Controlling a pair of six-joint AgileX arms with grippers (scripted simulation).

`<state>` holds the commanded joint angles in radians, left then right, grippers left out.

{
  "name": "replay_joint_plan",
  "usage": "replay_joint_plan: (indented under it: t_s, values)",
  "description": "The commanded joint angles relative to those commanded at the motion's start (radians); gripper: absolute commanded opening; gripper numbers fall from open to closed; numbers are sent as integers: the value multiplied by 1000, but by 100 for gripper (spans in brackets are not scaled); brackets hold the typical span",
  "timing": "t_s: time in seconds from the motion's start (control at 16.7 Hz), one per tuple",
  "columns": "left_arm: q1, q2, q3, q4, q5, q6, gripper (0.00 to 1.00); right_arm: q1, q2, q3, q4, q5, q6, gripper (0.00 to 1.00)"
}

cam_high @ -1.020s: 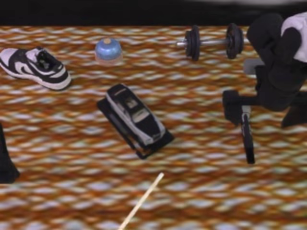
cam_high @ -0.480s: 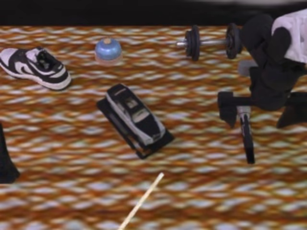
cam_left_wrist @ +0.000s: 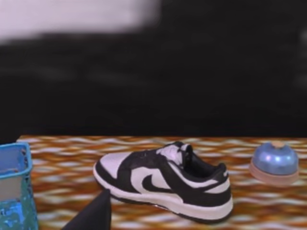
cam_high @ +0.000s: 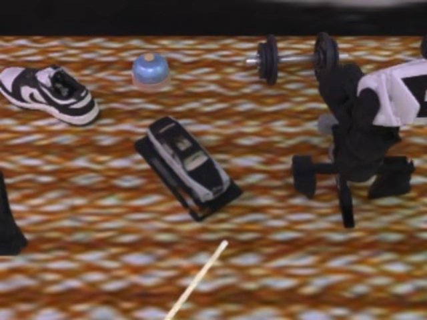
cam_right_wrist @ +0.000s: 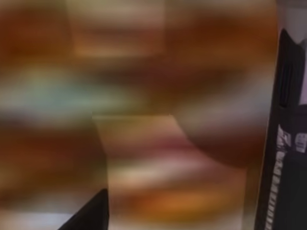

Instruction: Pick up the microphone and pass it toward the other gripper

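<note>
Where the top view looks down, the right gripper (cam_high: 347,177) hangs over the table's right side with its fingers spread wide, straddling the microphone (cam_high: 345,200), which lies flat on the woven surface near the dumbbell (cam_high: 293,59); nothing is held. At the left edge the left gripper (cam_high: 8,230) sits parked. From the left wrist view, a sneaker (cam_left_wrist: 163,179) and bell (cam_left_wrist: 275,163) show. From the right wrist view, the microphone (cam_right_wrist: 283,158) is close beside one fingertip (cam_right_wrist: 91,213).

Even light, right wrist view heavily blurred, perhaps defocused
</note>
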<state>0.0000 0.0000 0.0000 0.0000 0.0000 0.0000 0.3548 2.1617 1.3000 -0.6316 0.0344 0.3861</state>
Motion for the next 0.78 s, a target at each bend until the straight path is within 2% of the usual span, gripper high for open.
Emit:
replay_joint_plan:
  t_s: [0.36,0.78]
  values:
    - [0,0,0,0,0,0,100,0,29,-16,37,0,0,100]
    - [0,0,0,0,0,0,100,0,29,-16,37,0,0,47]
